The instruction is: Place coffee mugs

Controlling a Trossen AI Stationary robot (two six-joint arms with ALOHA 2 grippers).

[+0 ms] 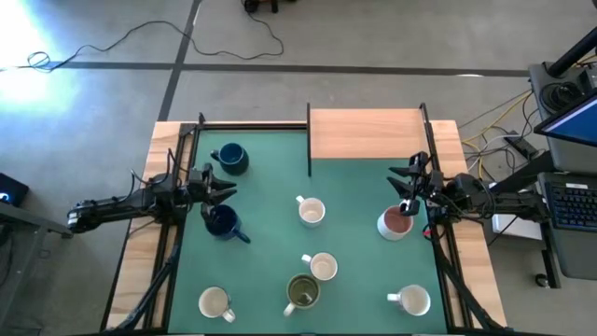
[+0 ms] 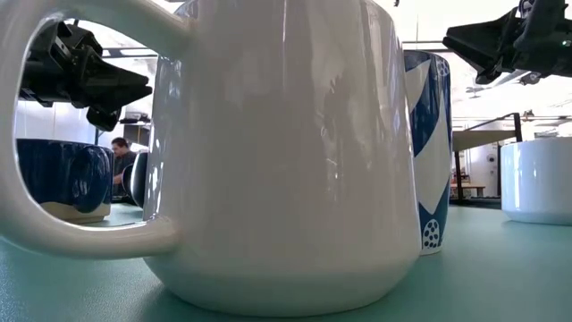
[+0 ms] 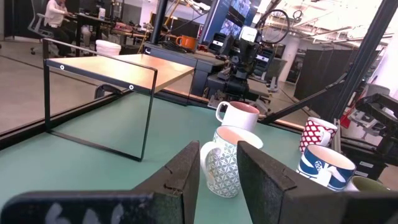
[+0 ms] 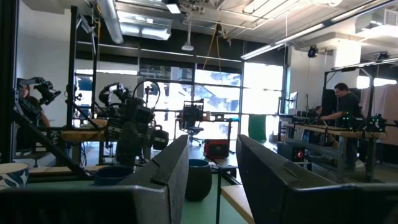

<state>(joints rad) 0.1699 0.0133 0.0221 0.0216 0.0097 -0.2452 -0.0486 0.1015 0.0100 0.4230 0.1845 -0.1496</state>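
Eight mugs stand upright on the green mat [image 1: 270,187]. Two dark navy mugs stand at the left [image 1: 229,158] [image 1: 222,222]. White mugs stand at the middle [image 1: 311,211] [image 1: 322,267], near left [image 1: 215,302] and near right [image 1: 410,300]. An olive green mug [image 1: 302,291] stands near the front. A white mug with a reddish-pink inside [image 1: 395,223] stands at the right. My left gripper [image 1: 221,191] hovers open between the two navy mugs. My right gripper [image 1: 408,193] hovers open just beyond the pink-inside mug's far rim. Both are raised off the mat in the low view, the left gripper [image 2: 121,89] and the right gripper [image 2: 474,45].
A wooden shelf [image 1: 366,133] on a thin black frame [image 3: 146,118] stands at the far right of the mat. Black rails run along the table's left and right sides. A person [image 4: 341,118] stands in the room beyond the table.
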